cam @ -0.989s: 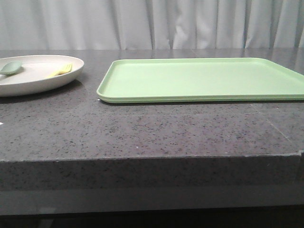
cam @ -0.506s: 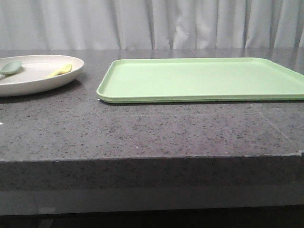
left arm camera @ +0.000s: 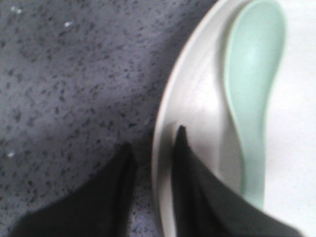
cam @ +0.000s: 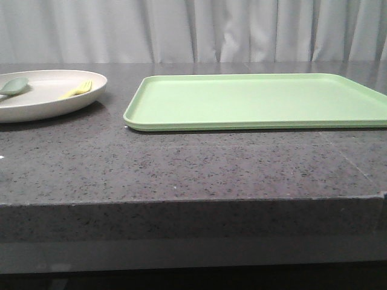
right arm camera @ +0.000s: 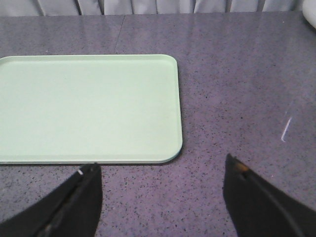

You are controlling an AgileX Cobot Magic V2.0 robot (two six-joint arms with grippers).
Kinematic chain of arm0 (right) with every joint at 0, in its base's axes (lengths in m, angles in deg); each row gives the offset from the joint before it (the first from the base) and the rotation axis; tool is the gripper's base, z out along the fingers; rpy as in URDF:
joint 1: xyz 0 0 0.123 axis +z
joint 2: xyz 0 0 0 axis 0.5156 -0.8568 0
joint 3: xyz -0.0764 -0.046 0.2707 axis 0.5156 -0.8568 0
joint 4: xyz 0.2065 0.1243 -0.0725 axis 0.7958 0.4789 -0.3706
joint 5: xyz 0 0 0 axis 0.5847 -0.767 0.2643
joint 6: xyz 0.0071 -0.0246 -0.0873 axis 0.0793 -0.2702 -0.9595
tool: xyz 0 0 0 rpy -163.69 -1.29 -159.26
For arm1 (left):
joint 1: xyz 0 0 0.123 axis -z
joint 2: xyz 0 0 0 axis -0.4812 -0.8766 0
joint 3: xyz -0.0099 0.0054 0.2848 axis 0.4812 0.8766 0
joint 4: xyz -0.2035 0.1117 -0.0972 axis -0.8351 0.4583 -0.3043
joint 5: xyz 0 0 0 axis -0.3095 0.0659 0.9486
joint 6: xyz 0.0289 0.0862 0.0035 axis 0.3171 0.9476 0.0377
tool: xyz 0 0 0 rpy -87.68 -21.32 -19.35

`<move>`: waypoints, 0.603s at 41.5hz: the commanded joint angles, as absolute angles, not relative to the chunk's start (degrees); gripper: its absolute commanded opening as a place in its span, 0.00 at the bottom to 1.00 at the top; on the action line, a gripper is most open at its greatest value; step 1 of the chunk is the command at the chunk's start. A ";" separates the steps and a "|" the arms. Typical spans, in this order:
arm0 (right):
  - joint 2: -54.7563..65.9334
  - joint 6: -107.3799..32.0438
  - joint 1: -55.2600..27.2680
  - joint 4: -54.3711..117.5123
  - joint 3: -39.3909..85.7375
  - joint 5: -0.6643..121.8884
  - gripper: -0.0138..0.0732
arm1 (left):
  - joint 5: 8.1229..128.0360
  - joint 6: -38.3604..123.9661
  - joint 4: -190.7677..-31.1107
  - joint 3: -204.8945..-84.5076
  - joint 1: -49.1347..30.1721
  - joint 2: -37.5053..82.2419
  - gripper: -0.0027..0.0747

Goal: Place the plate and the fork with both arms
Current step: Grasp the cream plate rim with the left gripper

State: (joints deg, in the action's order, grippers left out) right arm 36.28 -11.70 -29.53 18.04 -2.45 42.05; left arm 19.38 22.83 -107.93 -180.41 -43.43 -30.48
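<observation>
left gripper (left arm camera: 153, 153) jaws straddle plate (left arm camera: 192, 98) rim, seemingly pinching | right gripper (right arm camera: 160, 173) jaws spread

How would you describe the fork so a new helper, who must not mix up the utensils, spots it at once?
Start at the light-green tray on the grey table; to its left sits the cream-white plate. The fork lies in it on the tray side, slim, pale yellow and tined, unlike the grey-green spoon with its rounded bowl.

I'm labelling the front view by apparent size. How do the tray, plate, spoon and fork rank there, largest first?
1. The tray, by far the widest.
2. The plate, though cut off by the picture's left edge.
3. and 4. The spoon and fork look alike; the spoon is also partly cropped, so I won't rank them.
</observation>
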 commanded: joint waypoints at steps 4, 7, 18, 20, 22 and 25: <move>35.57 -11.96 -29.69 17.55 -0.37 46.26 0.78 | 21.26 23.11 -109.84 -182.28 -43.42 -27.43 0.05; 35.57 -11.96 -29.69 17.55 -0.37 46.26 0.78 | 21.89 23.11 -109.84 -182.28 -43.42 -27.43 0.01; 35.57 -11.96 -29.69 17.55 -0.37 46.37 0.78 | 20.89 23.11 -111.95 -182.28 -43.42 -26.13 0.01; 35.57 -11.96 -29.69 17.55 -0.37 46.37 0.78 | 20.75 23.11 -112.96 -182.28 -43.42 -25.58 0.01; 35.57 -11.96 -29.69 17.55 -0.37 46.37 0.78 | 20.49 23.11 -113.72 -182.28 -43.42 -24.93 0.01; 35.57 -11.96 -29.69 17.55 -0.37 46.37 0.78 | 19.89 23.11 -114.74 -182.33 -43.42 -23.96 0.01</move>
State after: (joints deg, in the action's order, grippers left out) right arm 36.28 -11.70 -29.53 18.04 -2.45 42.05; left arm 19.95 23.03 -111.26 -180.51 -43.43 -28.80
